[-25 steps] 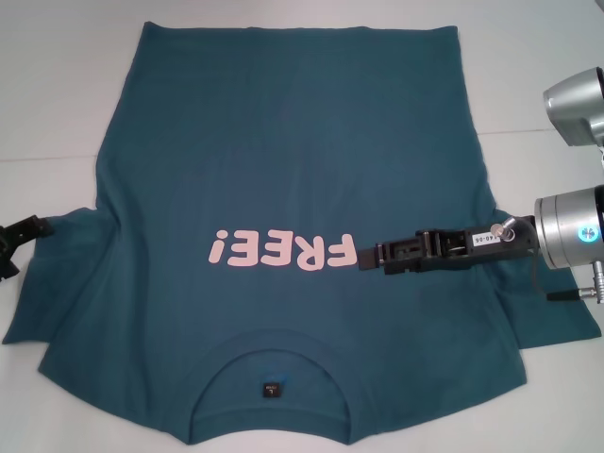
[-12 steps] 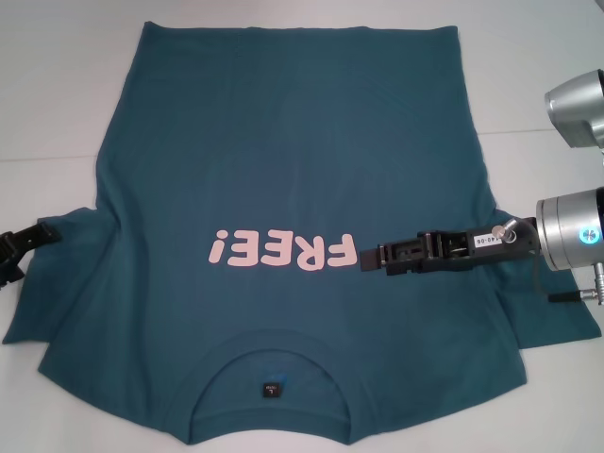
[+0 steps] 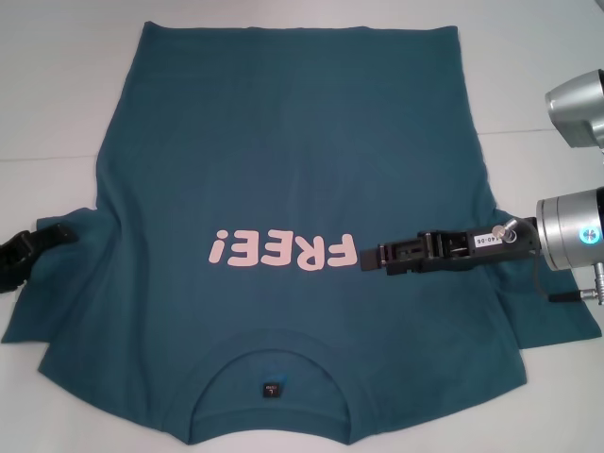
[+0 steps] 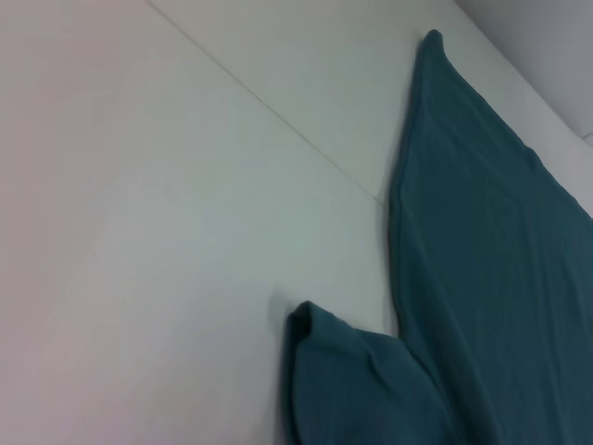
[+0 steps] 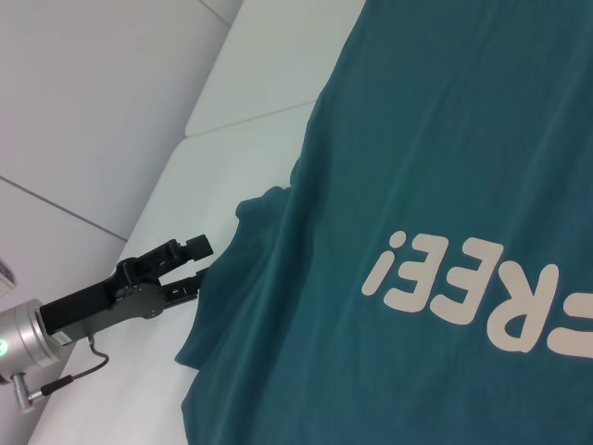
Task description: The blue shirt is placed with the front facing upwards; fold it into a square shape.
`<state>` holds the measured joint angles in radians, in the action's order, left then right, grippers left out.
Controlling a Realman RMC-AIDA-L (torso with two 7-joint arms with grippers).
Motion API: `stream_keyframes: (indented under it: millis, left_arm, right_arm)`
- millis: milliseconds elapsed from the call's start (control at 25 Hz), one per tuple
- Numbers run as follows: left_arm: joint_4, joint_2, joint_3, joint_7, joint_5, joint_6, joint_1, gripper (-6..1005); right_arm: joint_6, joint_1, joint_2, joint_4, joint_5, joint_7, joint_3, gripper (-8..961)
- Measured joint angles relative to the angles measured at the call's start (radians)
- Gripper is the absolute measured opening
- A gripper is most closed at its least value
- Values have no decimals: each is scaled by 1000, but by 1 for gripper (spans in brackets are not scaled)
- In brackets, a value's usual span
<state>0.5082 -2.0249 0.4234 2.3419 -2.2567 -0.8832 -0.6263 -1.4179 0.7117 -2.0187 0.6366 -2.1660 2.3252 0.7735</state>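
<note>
Two grippers show on my head camera, and only the left one differs from half a second ago: the left gripper (image 3: 52,236) has come further in from the left edge of the frame, its black tips now over the bunched left sleeve, where before they sat at the sleeve's outer edge. The right gripper (image 3: 370,257) has not shifted; it lies level across the right side of the chest, its tip just beside the first letter of the print.

From the right wrist camera I see the left gripper (image 5: 190,264) with its two black fingers (image 5: 196,246) wide open at the sleeve's folded edge; whether cloth is between them I cannot tell. The right gripper's fingers are open and pinch no fabric.

The large dark teal-blue cotton short-sleeved T-shirt (image 3: 293,160) lies flat, front up, filling the middle of the white table (image 3: 57,85). Its long axis runs from top to bottom of the frame, hem at the top, round collar (image 3: 272,363) with a small dark label at the bottom. The pale pink "FREE!" print (image 3: 283,250) reads upside down to me.
</note>
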Motion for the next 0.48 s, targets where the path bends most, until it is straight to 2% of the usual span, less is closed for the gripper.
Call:
stream_keyframes:
  millis: [480]
  left_arm:
    - [-14,2,17,43,0,-4,-12,887]
  right_arm:
    - [-1,-2,0,0,0,-1,0,681]
